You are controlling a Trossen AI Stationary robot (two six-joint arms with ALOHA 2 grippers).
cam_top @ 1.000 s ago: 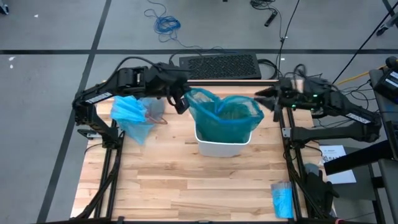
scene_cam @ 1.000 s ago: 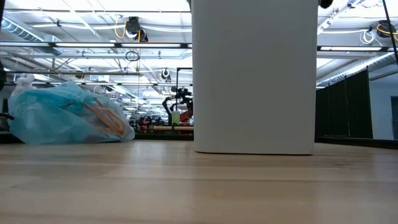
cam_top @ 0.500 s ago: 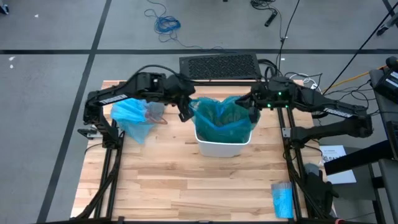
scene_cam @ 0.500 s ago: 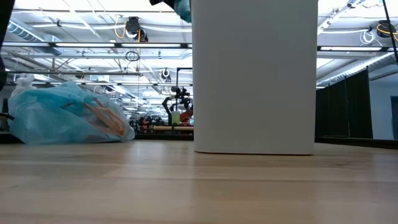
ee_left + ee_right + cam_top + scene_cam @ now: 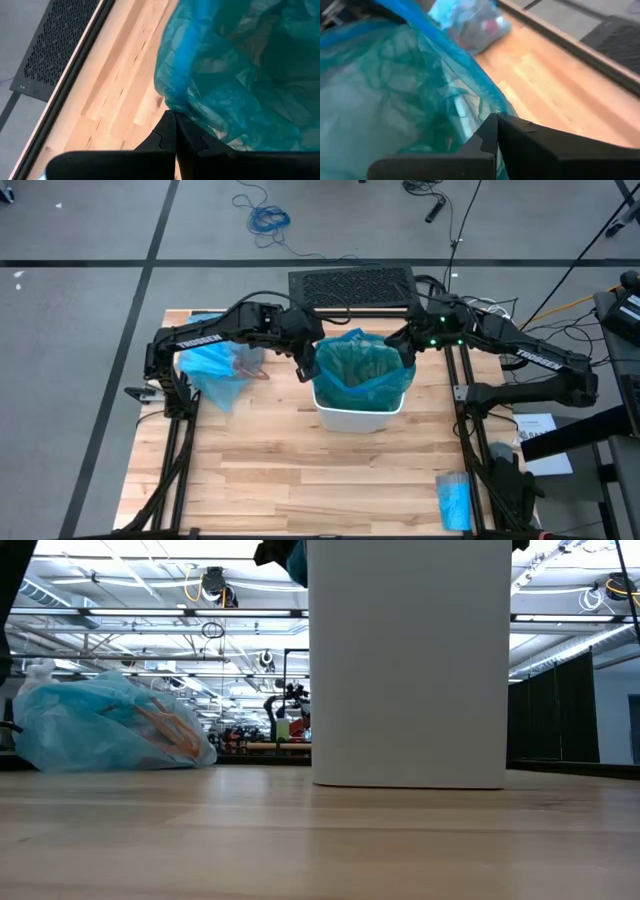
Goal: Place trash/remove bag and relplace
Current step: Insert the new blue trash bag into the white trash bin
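The left gripper is closed on the teal liner at the bin's 9 o'clock rim. The right gripper is closed on it at 2 o'clock. The bag lies at the bin's 9 o'clock.

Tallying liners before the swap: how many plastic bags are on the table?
2: a teal bag lining the white bin at centre, and a filled light-blue bag lying beside the left arm. Others may be hidden.

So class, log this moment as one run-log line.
left gripper: shut on teal bag rim | right gripper: shut on rim | white bin: upright
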